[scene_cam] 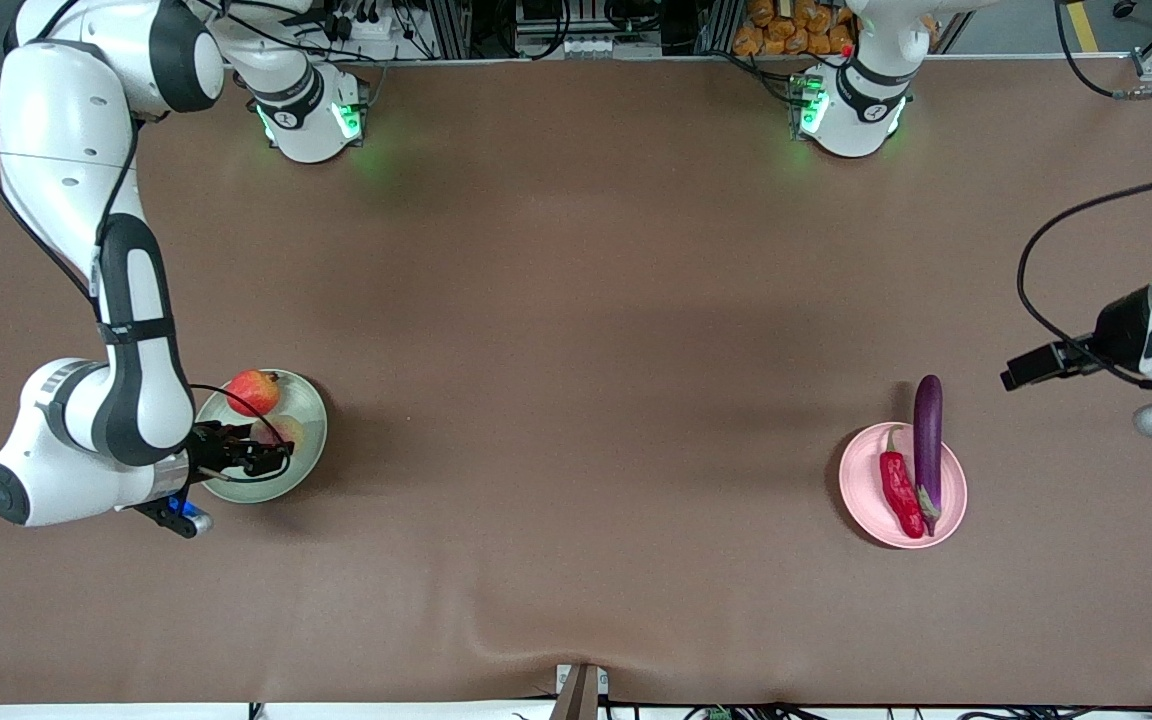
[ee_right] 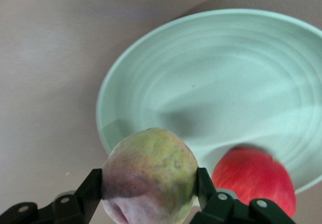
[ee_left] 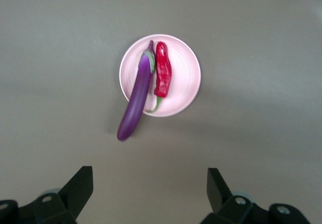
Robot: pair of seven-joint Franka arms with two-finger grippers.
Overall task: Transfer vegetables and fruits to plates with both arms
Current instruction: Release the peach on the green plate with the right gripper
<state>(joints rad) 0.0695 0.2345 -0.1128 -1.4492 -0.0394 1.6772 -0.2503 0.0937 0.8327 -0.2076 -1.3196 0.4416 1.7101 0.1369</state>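
Note:
My right gripper (ee_right: 150, 184) is shut on the pinkish-tan peach (ee_right: 150, 176) and holds it low over the pale green plate (ee_right: 226, 78). In the front view the gripper (scene_cam: 274, 448) and peach (scene_cam: 283, 430) are over that plate (scene_cam: 314, 440), beside the red apple (scene_cam: 253, 392) lying in it; the apple also shows in the right wrist view (ee_right: 254, 179). The purple eggplant (scene_cam: 927, 430) and red chili (scene_cam: 899, 488) lie on the pink plate (scene_cam: 951, 500); the eggplant's one end sticks out over the rim. My left gripper (ee_left: 150, 186) is open and empty, high above the table beside that plate (ee_left: 185, 78).
The brown table cover (scene_cam: 576, 400) is bare between the two plates. The right arm's elbow (scene_cam: 66, 450) hangs over the table top by the green plate. The left arm's hand (scene_cam: 1021, 372) is at its end of the table.

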